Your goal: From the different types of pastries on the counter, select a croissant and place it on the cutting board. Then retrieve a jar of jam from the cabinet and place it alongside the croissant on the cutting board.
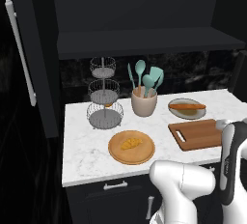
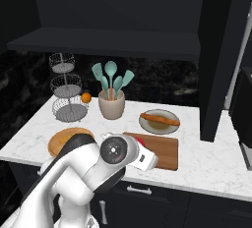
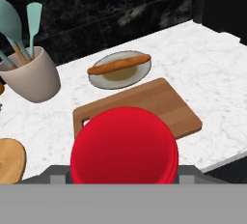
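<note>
Jaws clamped on the squat jar of jam with bright red top (image 3: 124,146); its lid sits right between them, hiding the gripper (image 3: 123,177) fingertips in the hand view. Directly past the jar: rectangular reddish-brown wooden cutting board (image 3: 144,107), slot handle toward the left of that view, surface bare. Jar not seen touching the board. Beyond the board: grey oval plate (image 3: 137,73) with long orange-brown stick pastry (image 3: 119,64) on it. Left of the jaws: beige utensil crock (image 3: 30,79) with teal spatulas. Further left: round light-wood plate (image 1: 131,147) carrying the small golden-yellow croissant (image 1: 131,143), well apart from board. All on white marble-look counter (image 1: 84,143). Three-tier wire basket stand (image 1: 103,95) at back.
</note>
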